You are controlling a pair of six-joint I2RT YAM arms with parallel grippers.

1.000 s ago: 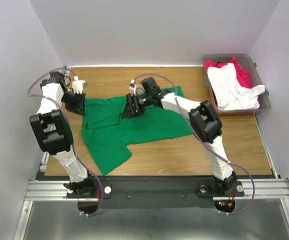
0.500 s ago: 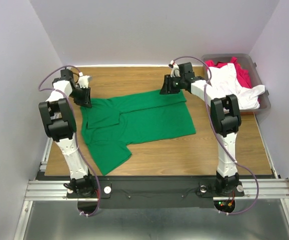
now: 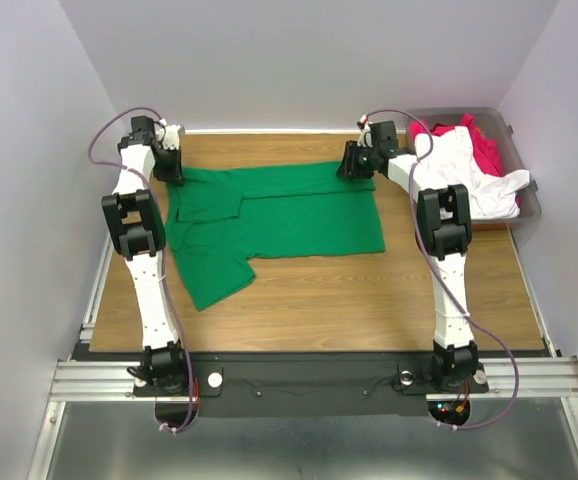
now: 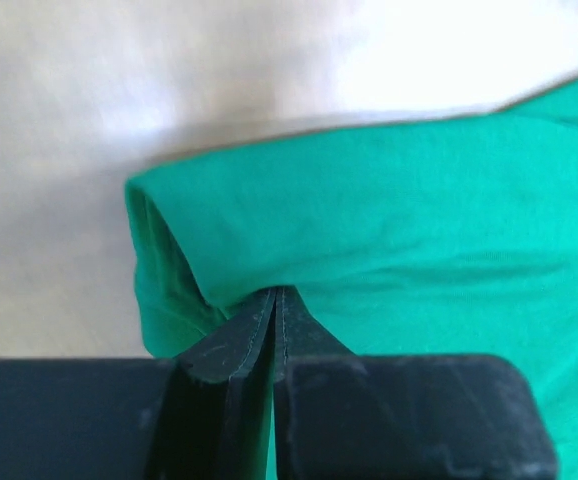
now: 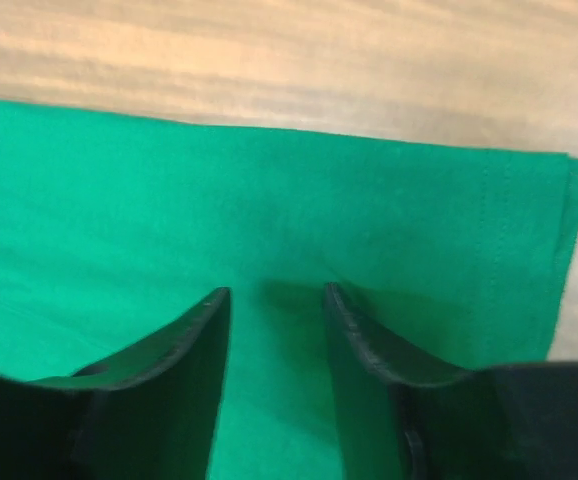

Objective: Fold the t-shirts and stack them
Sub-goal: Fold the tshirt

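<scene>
The bright green t-shirt [image 3: 289, 225] lies spread on the wooden table, its lower left part folded toward the near side. My left gripper [image 3: 172, 170] is at the shirt's far left corner. In the left wrist view that gripper [image 4: 277, 292] is shut on a pinch of the green cloth [image 4: 419, 220]. My right gripper [image 3: 354, 165] is at the shirt's far right corner. In the right wrist view its jaws [image 5: 277, 295] stand apart over flat green cloth [image 5: 169, 200] near the hem. The white t-shirt [image 3: 469, 180] and the crimson red t-shirt [image 3: 486, 152] lie in the bin.
The grey-brown plastic bin [image 3: 531, 208] stands at the table's far right, with a white sleeve hanging over its rim. Bare wood table [image 3: 369, 300] runs between the shirt and the arm bases. Pale walls close in on the left, back and right.
Both arms have moved out to the far corners, sliding the green shirt toward the back of the table. The left jaws have closed on the cloth; the right jaws have narrowed.
</scene>
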